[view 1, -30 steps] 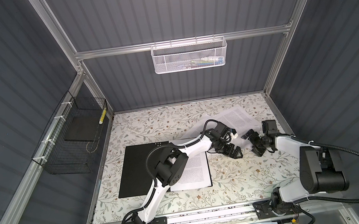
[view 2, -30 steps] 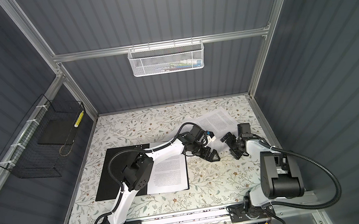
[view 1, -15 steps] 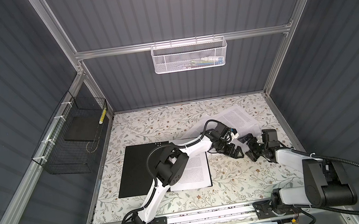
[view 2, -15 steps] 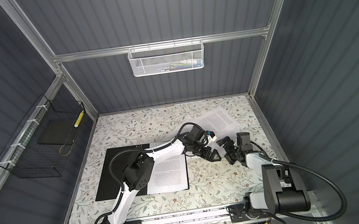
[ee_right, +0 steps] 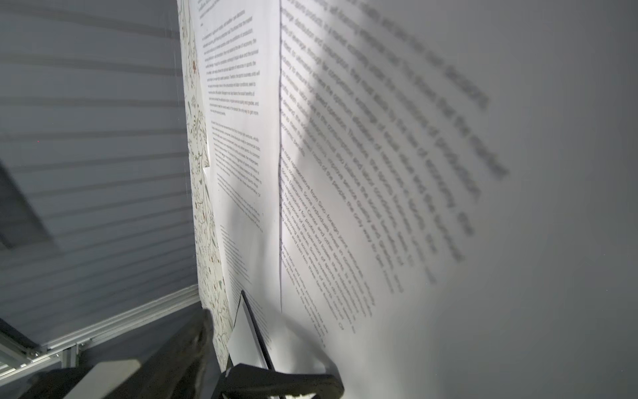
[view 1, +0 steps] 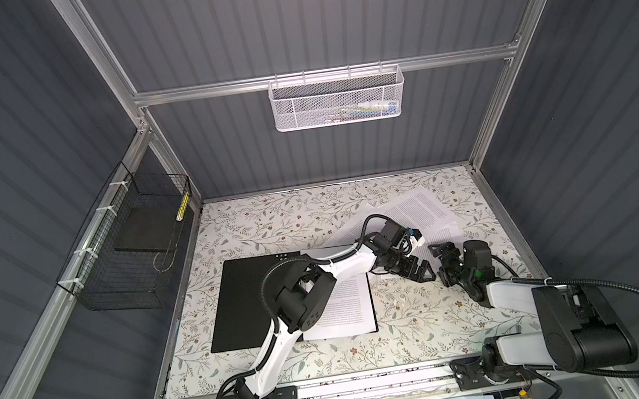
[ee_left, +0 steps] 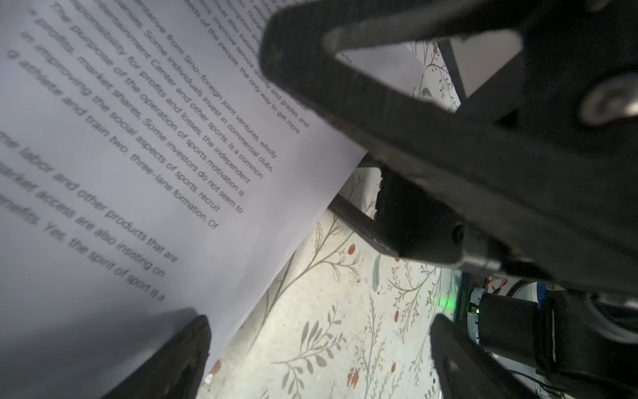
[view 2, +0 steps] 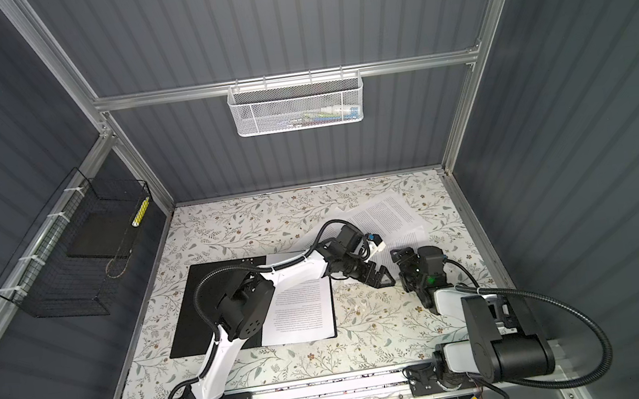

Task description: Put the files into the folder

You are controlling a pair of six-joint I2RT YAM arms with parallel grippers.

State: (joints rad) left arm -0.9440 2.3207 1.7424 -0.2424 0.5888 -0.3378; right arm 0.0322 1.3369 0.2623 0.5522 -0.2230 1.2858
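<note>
With the folder [view 1: 247,302] lying open and flat on the table [view 1: 409,323], black inside up, one file [view 1: 350,305] sits on its right half. More files [view 1: 421,208] lie loose behind and right of the folder: at least two overlapping, maybe three, exact count unclear.

Two grippers, both just right of the folder's far end, tips near each other.
- Left gripper [view 1: 420,273]: jaws wide apart, empty. In its wrist view one finger [ee_left: 186,349] is over a loose file's edge and the second finger [ee_left: 452,349] is over bare table.
- Right gripper [view 1: 443,263]: jaws apart, one either side of that file's edge. Contact can't be told.

Two baskets: a white mesh basket [view 1: 338,99] on the wall behind the folder, and a black wire basket [view 1: 125,268] on the wall left of it, holding one dark slab [view 1: 142,236].
</note>
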